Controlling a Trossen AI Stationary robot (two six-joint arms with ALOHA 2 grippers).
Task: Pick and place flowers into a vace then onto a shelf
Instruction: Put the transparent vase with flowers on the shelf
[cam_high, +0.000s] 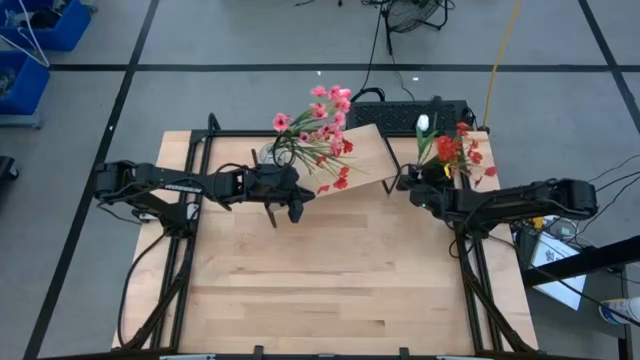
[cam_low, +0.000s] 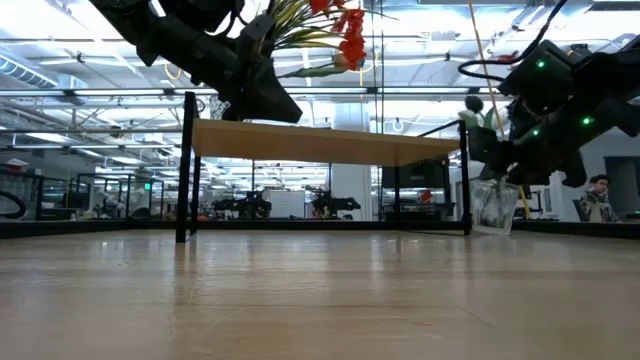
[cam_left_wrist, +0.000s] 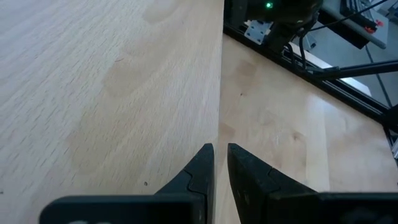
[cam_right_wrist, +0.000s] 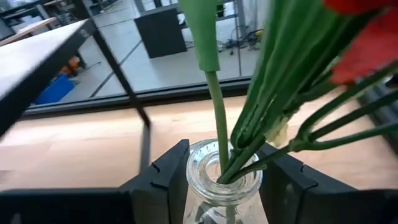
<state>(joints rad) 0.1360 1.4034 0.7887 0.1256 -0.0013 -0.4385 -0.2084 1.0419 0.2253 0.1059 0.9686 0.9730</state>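
Right hand (cam_right_wrist: 224, 180) is clamped round the neck of a clear glass vase (cam_right_wrist: 222, 171), one dark finger (cam_right_wrist: 163, 176) pressed on each side of the rim. That vase stands on the table (cam_high: 330, 290) near its far right corner, just off the right end of the shelf (cam_high: 365, 150). Inside it sits a bunch of flowers (cam_high: 455, 148): green stems, red blossoms and a white bud poking up at the top. Left hand (cam_left_wrist: 221, 163) hovers over the shelf's edge, close to its left end, fingers pinched nearly together with only a thin slit between them and nothing held. Right beside it, at the shelf's left end, there's a second bunch (cam_high: 322, 125) with pink and red blossoms spreading out over the pale board. What that bunch stands in is hard to make out. From table height the shelf shows as a pale plank on thin black legs.
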